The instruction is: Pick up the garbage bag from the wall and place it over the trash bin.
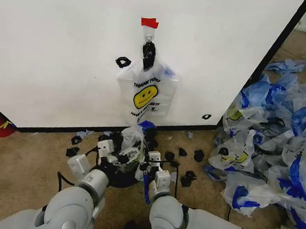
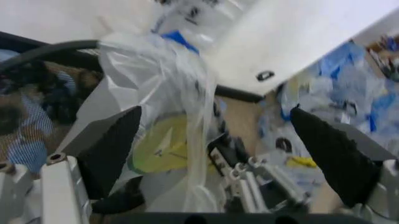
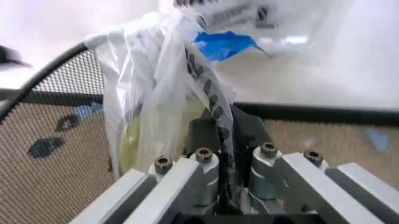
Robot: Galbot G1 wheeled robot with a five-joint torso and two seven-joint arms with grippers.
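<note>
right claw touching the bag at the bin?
Touching. Right wrist view: the right claw is shut on a fold of the garbage bag beside the trash bin.

bag (image 1: 145, 94) hanging on wall (image 1: 57, 42), trash bin (image 1: 122, 175) below, bag heap (image 1: 271, 141) right

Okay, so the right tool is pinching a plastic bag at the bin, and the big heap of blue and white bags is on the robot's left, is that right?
Not quite. The heap of bags lies on the robot's right, not its left, as the head view shows. The rest holds: the right tool is shut on a plastic bag at the bin.
</note>
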